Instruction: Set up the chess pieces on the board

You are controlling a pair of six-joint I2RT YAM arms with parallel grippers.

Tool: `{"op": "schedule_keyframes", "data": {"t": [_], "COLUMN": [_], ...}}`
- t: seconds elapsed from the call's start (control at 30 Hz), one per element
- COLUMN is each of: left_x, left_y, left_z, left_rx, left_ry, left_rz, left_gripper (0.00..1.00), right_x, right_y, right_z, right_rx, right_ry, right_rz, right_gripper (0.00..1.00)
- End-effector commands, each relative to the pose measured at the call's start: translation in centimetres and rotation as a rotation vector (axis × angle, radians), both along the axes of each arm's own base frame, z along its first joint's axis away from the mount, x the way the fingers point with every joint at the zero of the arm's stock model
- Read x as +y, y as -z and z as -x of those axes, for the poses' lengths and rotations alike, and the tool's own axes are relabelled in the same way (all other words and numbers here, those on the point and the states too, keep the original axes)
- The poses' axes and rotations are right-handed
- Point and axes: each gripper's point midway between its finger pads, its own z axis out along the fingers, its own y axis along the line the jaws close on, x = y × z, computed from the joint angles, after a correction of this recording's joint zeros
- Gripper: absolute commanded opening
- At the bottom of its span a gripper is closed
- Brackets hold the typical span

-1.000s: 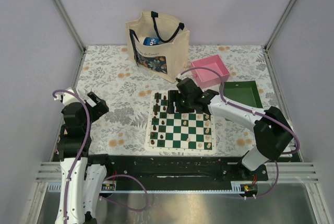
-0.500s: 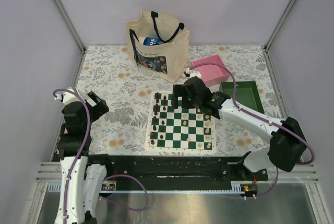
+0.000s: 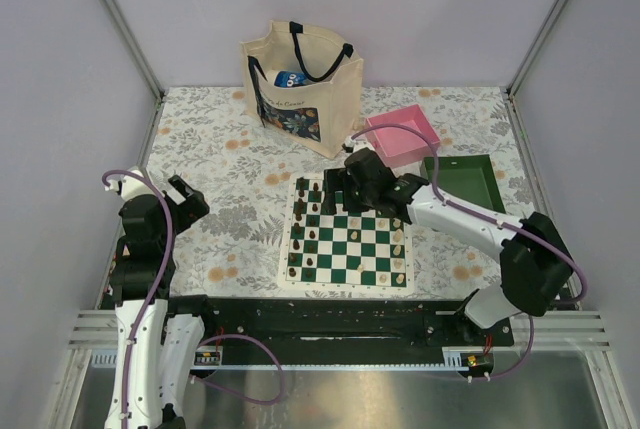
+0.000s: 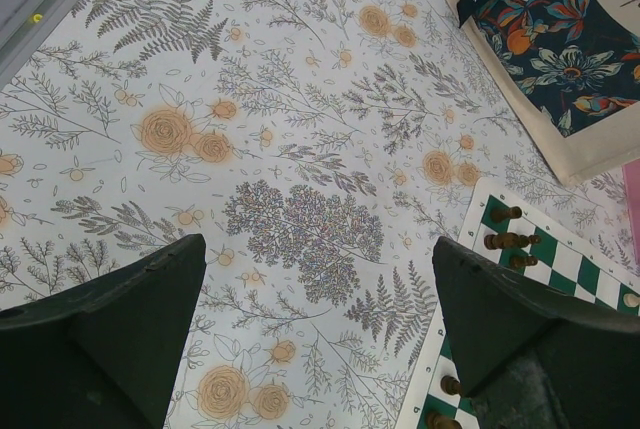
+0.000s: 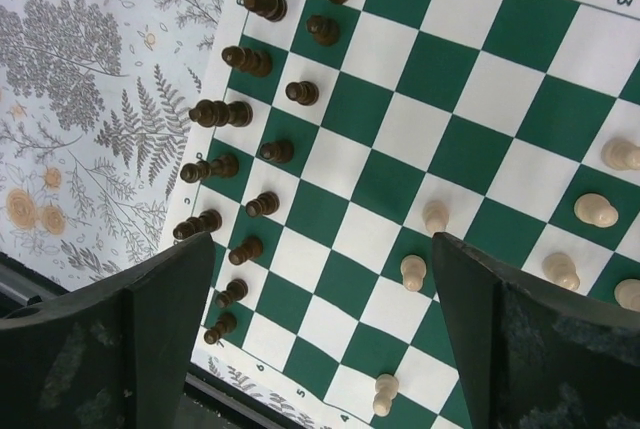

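The green and white board (image 3: 352,247) lies at the table's middle front. Dark chess pieces (image 3: 305,237) stand in two columns along its left side and cream chess pieces (image 3: 398,251) along its right side. My right gripper (image 3: 337,197) hangs over the board's far edge, open and holding nothing. In the right wrist view the dark pieces (image 5: 245,139) and cream pieces (image 5: 436,217) stand below the open right gripper (image 5: 315,334). My left gripper (image 3: 185,195) is off to the left, open, over the floral cloth (image 4: 300,219). Only the board's corner (image 4: 520,249) shows in that view.
A cream tote bag (image 3: 300,84) stands at the back. A pink tray (image 3: 403,136) and a dark green tray (image 3: 462,179) sit behind and to the right of the board. A black rail (image 3: 330,314) runs along the near edge.
My right arm swung out to the right and back, ending over the board's far edge near where it began. The left arm has not moved.
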Motion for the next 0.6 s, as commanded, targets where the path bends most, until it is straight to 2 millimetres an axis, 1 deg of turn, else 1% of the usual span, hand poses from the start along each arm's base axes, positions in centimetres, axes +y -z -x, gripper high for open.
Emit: {"op": "schedule_keyframes", "data": {"t": [0.0,0.07,0.13,0.3,0.43,0.57], "left_x": [-0.2,-0.2,-0.3,-0.3,-0.4,-0.3], "left_y": [-1.3,-1.3,-1.3,-1.2,-1.1,-1.0], "left_z": [-0.6,-0.6,-0.6,-0.7,-0.7,-0.7], "left_rx": [-0.061,-0.062,-0.064,-0.058,-0.054,-0.050], "left_ry": [0.010,0.015,0.016,0.022,0.022,0.021], "left_rz": [0.003,0.004,0.005,0.007,0.007,0.008], "left_gripper": [0.99,0.99,0.99,0.99,0.99,0.99], "right_x": [0.8,0.4,0.3,-0.2,-1.3,-2.3], "right_y": [-0.7,-0.2,0.3,1.9,2.8,3.3], "right_z": [-0.1,-0.2,-0.3,-0.3,-0.8,-1.3], "right_rx": [0.018,0.030,0.040,0.088,0.079,0.063], "right_ry": [-0.035,-0.029,-0.020,0.011,0.063,0.112], "right_rz": [-0.004,0.030,0.052,0.103,0.153,0.198], "right_gripper": [0.96,0.93,0.87,0.78,0.76,0.71]}}
